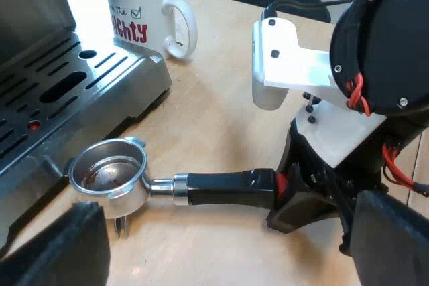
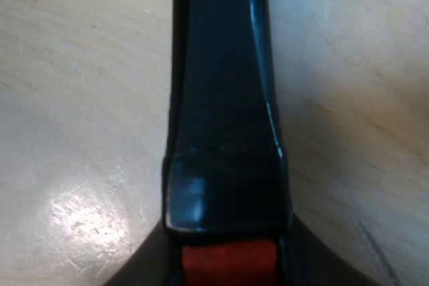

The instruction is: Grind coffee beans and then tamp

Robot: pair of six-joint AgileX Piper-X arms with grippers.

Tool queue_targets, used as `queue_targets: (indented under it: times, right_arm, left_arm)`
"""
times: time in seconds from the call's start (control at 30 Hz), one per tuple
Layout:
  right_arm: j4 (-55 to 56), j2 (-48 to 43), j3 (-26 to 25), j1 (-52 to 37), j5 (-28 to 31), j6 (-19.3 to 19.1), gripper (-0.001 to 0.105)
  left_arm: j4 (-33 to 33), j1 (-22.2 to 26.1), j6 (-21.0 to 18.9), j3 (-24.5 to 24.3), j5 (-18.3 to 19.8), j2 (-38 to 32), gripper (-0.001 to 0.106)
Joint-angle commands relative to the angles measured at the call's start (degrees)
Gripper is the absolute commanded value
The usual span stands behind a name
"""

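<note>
The metal holder [image 1: 110, 175] rests on the wooden table just off the espresso machine's drip tray [image 1: 60, 92], its basket facing up with brown traces inside. Its dark handle [image 1: 224, 189] runs away from the machine to the red end [image 1: 281, 184], where my right gripper [image 1: 298, 195] has hold of it. In the right wrist view the handle [image 2: 224, 98] runs between my right gripper's [image 2: 228, 232] fingers, with the red end [image 2: 228, 262] close to the camera. My left gripper [image 1: 238, 232] hangs open above the holder's handle, its black fingers [image 1: 80, 246] wide apart and holding nothing.
A white mug [image 1: 144, 11] with red lettering stands on the table beside the drip tray's corner. Bare wooden table [image 1: 214, 118] lies between the mug, the machine and the right arm. Dark chair parts show beyond the table edge.
</note>
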Motion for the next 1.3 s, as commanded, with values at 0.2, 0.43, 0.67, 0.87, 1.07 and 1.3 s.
queue_targets:
  times: [0.2, 0.43, 0.67, 0.87, 1.07, 1.3]
  right_arm:
    - [-0.2, 0.0, -0.3, -0.2, 1.1, 0.1, 0.0]
    - [2.8, 0.0, -0.3, -0.1, -1.4, 0.1, 0.028]
    - [4.8, 0.0, -0.3, -0.1, -1.8, 0.2, 0.05]
    - [11.8, 0.0, -1.6, -0.1, -2.6, 0.3, 0.05]
    - [22.2, -0.1, -5.4, -0.1, -3.7, 0.3, 0.05]
    - [28.3, -0.1, -10.5, -0.1, -8.2, 0.1, 0.05]
  left_arm:
    - [-0.1, -0.3, -0.5, 0.0, -0.3, -0.5, 0.08]
    - [-0.1, -0.3, -0.5, 0.0, -0.3, -0.5, 0.08]
    - [-0.1, -0.3, -0.5, 0.0, -0.3, -0.5, 0.08]
    - [-0.1, -0.3, -0.5, 0.0, -0.3, -0.5, 0.08]
    - [-0.1, -0.3, -0.5, 0.0, -0.3, -0.5, 0.08]
    - [-0.1, -0.3, -0.5, 0.0, -0.3, -0.5, 0.08]
